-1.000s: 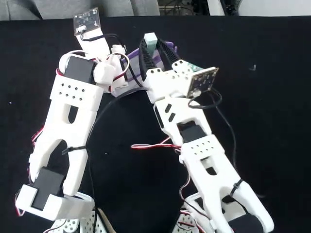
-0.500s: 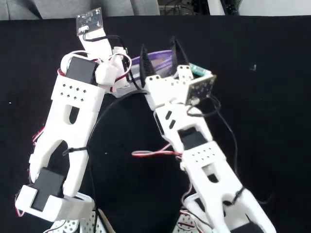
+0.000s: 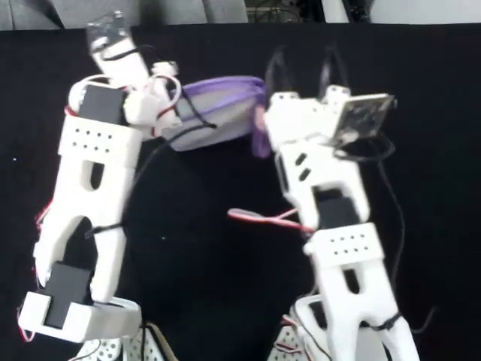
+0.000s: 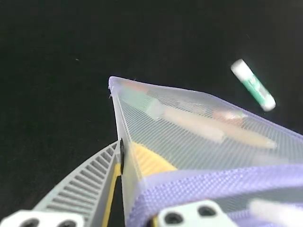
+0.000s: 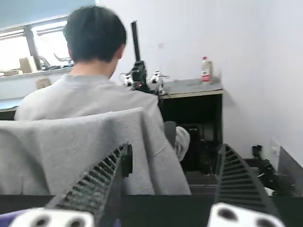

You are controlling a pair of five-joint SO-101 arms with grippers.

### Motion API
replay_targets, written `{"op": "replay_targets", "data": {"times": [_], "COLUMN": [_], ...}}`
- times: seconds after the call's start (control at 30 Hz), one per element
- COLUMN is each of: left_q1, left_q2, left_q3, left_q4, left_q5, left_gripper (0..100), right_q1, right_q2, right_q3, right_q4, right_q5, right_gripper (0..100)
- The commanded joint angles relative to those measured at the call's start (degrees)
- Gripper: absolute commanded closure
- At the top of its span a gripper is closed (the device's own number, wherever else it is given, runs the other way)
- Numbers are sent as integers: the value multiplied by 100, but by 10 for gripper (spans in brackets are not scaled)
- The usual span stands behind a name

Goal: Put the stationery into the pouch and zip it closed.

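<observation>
Surface: black cloth-covered table (image 3: 180,263). The far edge meets a room with a white wall (image 5: 199,28), a bright window (image 5: 28,47), a dark desk (image 5: 194,90) carrying a small bottle (image 5: 205,69), and a grey fabric chair back (image 5: 71,142) just behind the table.

Translucent mesh pouch with purple zip band (image 3: 222,113): held up at the far side of the table between the two arms. One end is in the left gripper (image 4: 122,158), which is clamped on the pouch's side edge. The other end, with a purple strip hanging down, sits just beside the right arm's white housing; can't tell if they touch.

Through the mesh in the left wrist view: a pale pen-like stick (image 4: 189,122), an orange-tinted pencil-like stick (image 4: 241,132) and the left gripper's own yellow finger low in the corner near the clamp. Can't tell if the zip is open or closed.

White-and-green stick (image 4: 253,85): outside the pouch, seen against the black surface beyond it, clearly apart from the mesh.

Right gripper (image 5: 175,151): black ribbed fingers spread wide with nothing between them, raised and pointing out over the table's far edge toward the room.

Writing: there is print on the green part of the stick, too blurred to read. No other legible text.
</observation>
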Motion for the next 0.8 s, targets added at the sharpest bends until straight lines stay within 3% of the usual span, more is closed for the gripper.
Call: {"op": "replay_targets", "data": {"times": [0.0, 0.33, 0.53, 0.77], "left_q1": [-479, -1226, -1446, -1473], "left_q2": [-132, -132, -123, -70], "left_q3": [-418, -233, 207, 277], "left_q4": [-18, 26, -18, 9], "left_q5": [255, 264, 264, 246], "left_gripper": [970, 970, 970, 970], "right_q1": [299, 712, 686, 730], "right_q2": [-207, 470, 2422, 5103], "right_q3": [-743, -2633, -4374, -7257], "right_q4": [510, 2523, 3560, 5758], "right_q5": [9, 185, 1837, 3771], "right_gripper": [719, 719, 719, 719]}}
